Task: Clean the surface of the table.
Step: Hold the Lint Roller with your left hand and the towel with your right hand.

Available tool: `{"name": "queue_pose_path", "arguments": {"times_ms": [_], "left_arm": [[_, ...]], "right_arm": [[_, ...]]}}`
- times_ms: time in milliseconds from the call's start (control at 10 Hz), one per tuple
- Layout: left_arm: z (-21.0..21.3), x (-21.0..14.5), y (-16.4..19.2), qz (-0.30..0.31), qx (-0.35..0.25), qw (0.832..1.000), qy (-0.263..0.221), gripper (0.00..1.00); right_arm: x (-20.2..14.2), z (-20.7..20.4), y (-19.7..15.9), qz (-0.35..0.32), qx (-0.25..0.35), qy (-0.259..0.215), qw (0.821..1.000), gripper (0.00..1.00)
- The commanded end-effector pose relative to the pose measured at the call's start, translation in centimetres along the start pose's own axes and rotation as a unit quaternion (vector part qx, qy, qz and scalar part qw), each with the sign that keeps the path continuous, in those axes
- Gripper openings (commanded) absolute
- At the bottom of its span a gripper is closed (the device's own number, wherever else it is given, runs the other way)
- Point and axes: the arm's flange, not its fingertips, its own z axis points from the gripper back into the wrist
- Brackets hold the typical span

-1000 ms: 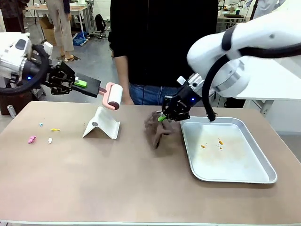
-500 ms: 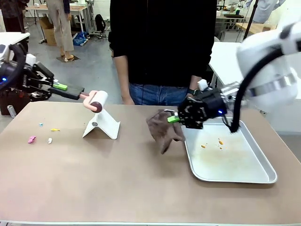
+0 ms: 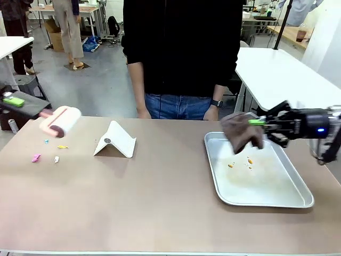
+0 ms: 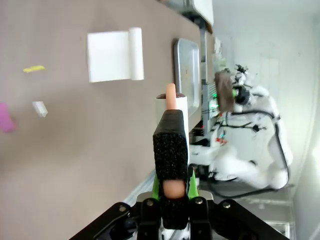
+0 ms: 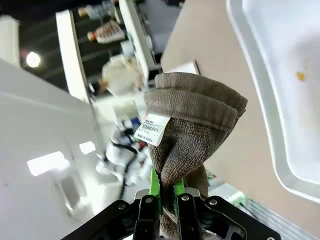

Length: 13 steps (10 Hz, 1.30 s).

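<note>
1. Just beyond the table's left edge, the left gripper (image 3: pixel 13 101) reaches in level. Its jaws are clamped tight on the pink handle of a white-rolled lint roller (image 3: pixel 63 121), which is held above the far-left corner.
2. Coming in level over the right edge, the right gripper (image 3: pixel 257 122) has its jaws pinched fully on a bunched grey-brown towelling cloth (image 3: pixel 242 133). The cloth hangs over the far end of the shiny rectangular metal tray (image 3: pixel 210 160).
3. Counted: one roller, one cloth, one tray and one white folded stand (image 3: pixel 117 141). Four small scraps (image 3: pixel 35 158) lie near the left edge, and three orange crumbs (image 3: pixel 249 160) lie in the tray.
4. The large tan-brown matte table (image 3: pixel 160 208) fills the foreground, its long axis running left to right. A person in black stands at its far edge.
</note>
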Motion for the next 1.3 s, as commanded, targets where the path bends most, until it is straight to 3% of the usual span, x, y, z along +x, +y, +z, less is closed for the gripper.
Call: {"name": "queue_pose_path", "arguments": {"times_ms": [0,100,300,500,600,700,1200], "left_arm": [[2.2,-0.8,0.0,-0.085,-0.018,0.996,0.014,0.05],[3.0,-1.4,-0.6,-0.09,-0.053,0.995,0.011,0.05],[3.2,-3.0,-1.1,-0.065,-0.041,0.997,-0.012,0.05],[2.4,-2.5,-0.4,0.035,-0.038,0.998,-0.038,0.05],[2.1,-2.0,-0.1,0.082,-0.025,0.995,-0.053,0.05],[3.3,-2.8,0.0,-0.02,-0.03,0.999,-0.008,0.05],[3.3,-2.8,0.0,-0.02,-0.03,0.999,-0.008,0.05]], "right_arm": [[-1.7,4.5,-2.1,-0.078,0.029,-0.032,0.996,0.0],[-0.6,6.3,-2.8,-0.091,0.034,-0.04,0.994,0.0],[-0.3,8.8,-3.9,-0.033,0.032,-0.03,0.998,0.0],[-1.3,8.2,-3.2,0.009,0.029,-0.035,0.999,0.0],[1.4,9.3,-3.1,-0.048,0.03,-0.044,0.997,0.0],[1.4,9.3,-3.1,-0.048,0.03,-0.044,0.997,0.0],[1.4,9.3,-3.1,-0.048,0.03,-0.044,0.997,0.0]]}}
